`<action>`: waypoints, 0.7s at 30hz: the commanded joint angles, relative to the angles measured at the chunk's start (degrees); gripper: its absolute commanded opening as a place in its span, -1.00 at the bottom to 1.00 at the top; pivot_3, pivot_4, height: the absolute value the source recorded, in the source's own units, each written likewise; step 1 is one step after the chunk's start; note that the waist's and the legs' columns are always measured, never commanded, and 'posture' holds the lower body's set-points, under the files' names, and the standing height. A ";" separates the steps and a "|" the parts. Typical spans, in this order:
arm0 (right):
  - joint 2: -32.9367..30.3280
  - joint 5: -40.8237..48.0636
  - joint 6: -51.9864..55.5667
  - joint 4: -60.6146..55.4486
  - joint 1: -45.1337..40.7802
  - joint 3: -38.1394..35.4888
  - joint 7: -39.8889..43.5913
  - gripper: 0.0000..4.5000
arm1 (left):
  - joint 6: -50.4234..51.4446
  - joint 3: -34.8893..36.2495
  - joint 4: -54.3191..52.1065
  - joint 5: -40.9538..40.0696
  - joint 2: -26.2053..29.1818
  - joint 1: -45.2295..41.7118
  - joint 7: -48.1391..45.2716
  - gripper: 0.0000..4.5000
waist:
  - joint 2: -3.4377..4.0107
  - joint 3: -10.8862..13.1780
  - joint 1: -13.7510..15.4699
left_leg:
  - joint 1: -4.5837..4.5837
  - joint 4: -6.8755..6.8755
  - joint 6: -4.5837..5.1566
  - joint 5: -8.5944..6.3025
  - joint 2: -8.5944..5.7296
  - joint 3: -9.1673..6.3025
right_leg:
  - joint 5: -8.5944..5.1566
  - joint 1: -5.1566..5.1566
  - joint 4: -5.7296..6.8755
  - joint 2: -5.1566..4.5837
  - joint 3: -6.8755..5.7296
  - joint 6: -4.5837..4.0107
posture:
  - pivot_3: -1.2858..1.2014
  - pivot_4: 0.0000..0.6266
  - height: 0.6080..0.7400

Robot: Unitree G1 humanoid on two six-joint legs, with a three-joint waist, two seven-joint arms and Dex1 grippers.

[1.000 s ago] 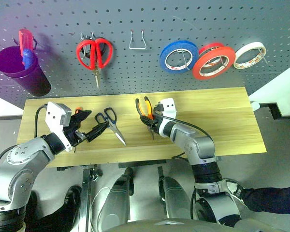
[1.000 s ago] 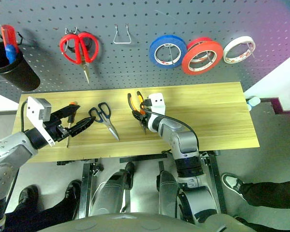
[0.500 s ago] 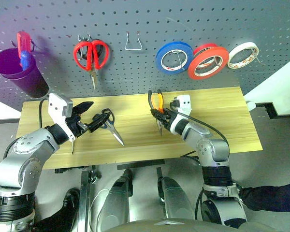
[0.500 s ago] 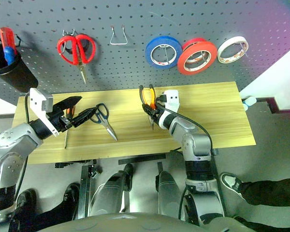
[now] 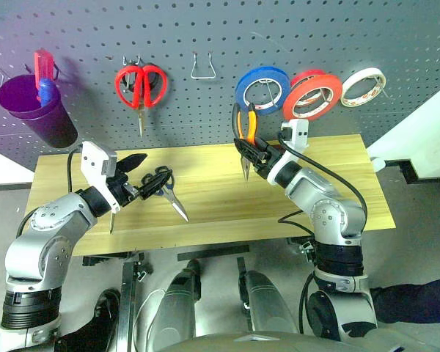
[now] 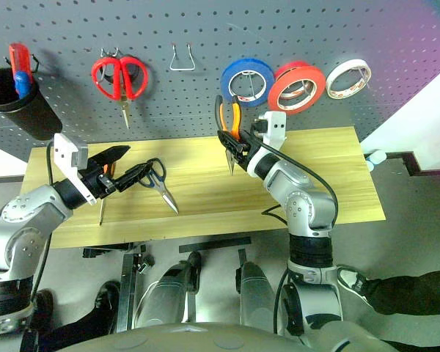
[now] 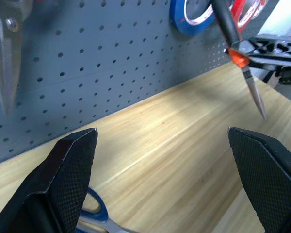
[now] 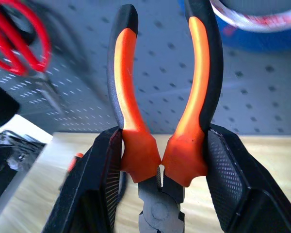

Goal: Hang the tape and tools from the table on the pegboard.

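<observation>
Head cameras look down over table (image 5: 337, 183) and pegboard (image 5: 279, 29); wrist cameras sit close, both facing that pegboard.

**Open hook on a crowded board**

The pegboard (image 5: 352, 29) is busy: a purple cup (image 5: 37, 110) far left, red scissors (image 5: 141, 84) beside it, then four tape rings, blue (image 5: 262, 88), red, orange-red (image 5: 312, 95) and white (image 5: 363, 86), packed edge to edge on the right. Between the red scissors and the blue ring one wire hook (image 5: 204, 64) hangs bare. The table (image 5: 337, 194) lies open across its right half; dark scissors (image 5: 165, 191) lie on the left.
</observation>
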 commanded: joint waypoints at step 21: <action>-0.05 1.86 -10.53 7.56 -16.77 0.16 2.23 -0.07 | -0.61 1.00 -2.61 -0.58 -1.76 -4.27 2.60 1.00 | 0.00 -2.08 -0.01 | 0.07 0.27 -0.05 0.03 0.03 0.08 | 0.00 -0.14 0.61 -0.02 -0.12 0.00 | 0.01 -0.40 1.00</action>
